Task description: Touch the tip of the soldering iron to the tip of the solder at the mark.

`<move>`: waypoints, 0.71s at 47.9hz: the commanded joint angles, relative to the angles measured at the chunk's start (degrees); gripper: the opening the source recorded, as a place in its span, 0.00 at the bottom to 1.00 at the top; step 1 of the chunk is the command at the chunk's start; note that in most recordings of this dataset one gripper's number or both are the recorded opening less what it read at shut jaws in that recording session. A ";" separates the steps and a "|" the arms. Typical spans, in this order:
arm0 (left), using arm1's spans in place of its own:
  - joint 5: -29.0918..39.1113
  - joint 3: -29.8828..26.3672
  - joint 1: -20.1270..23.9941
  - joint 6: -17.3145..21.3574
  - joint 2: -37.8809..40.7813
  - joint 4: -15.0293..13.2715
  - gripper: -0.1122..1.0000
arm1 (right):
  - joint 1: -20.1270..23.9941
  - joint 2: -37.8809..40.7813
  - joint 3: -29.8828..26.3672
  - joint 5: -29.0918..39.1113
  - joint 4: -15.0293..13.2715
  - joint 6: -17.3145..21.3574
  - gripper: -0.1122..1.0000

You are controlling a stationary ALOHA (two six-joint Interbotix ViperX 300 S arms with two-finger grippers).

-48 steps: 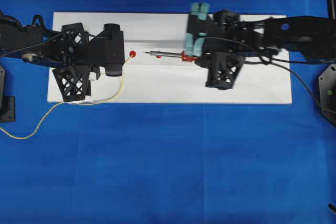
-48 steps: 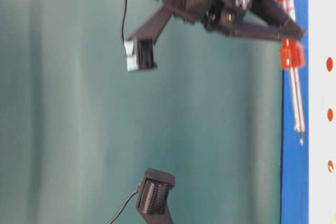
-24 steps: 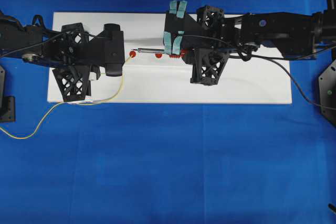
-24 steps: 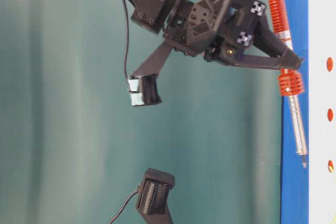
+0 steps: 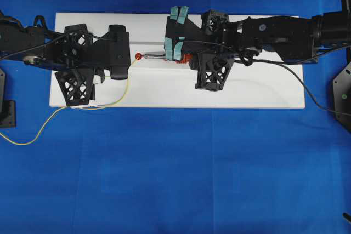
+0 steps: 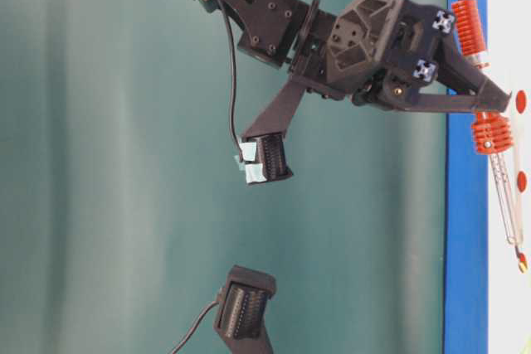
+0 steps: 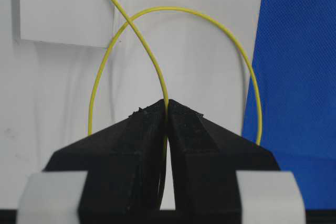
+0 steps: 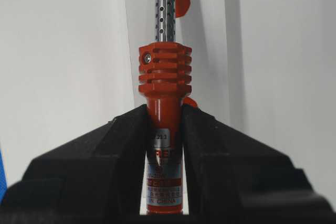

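The soldering iron (image 5: 159, 53) slants tip-down over the white board (image 5: 263, 91). My right gripper (image 5: 182, 56) is shut on its orange handle (image 8: 164, 124). The metal shaft (image 6: 506, 196) points left, and its tip (image 6: 520, 248) is at the edge of the leftmost red mark (image 5: 139, 56). My left gripper (image 5: 129, 61) is shut on the yellow solder (image 7: 167, 98). The solder's tip (image 6: 523, 268) rests at that same mark. Whether the two tips touch I cannot tell.
The solder loops (image 5: 118, 100) back over the board's front edge and trails onto the blue cloth (image 5: 175, 179) at the left. Two more red marks (image 6: 521, 180) lie along the board beneath the iron. The iron's black cord (image 5: 323, 100) runs off to the right.
My right gripper has carried the iron leftward along the row of marks, bringing its tip from well short of the leftmost mark up to it. The left arm and the solder have stayed put.
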 commanded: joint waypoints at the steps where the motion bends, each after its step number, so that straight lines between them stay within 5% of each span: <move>1: -0.26 -1.32 -0.09 0.00 -0.44 0.00 0.11 | -0.09 -0.70 -1.58 0.79 -0.18 -0.09 0.16; 34: 0.18 -1.58 -0.09 0.09 -0.26 0.00 0.11 | -0.09 0.88 -4.57 5.63 -0.18 -0.44 0.16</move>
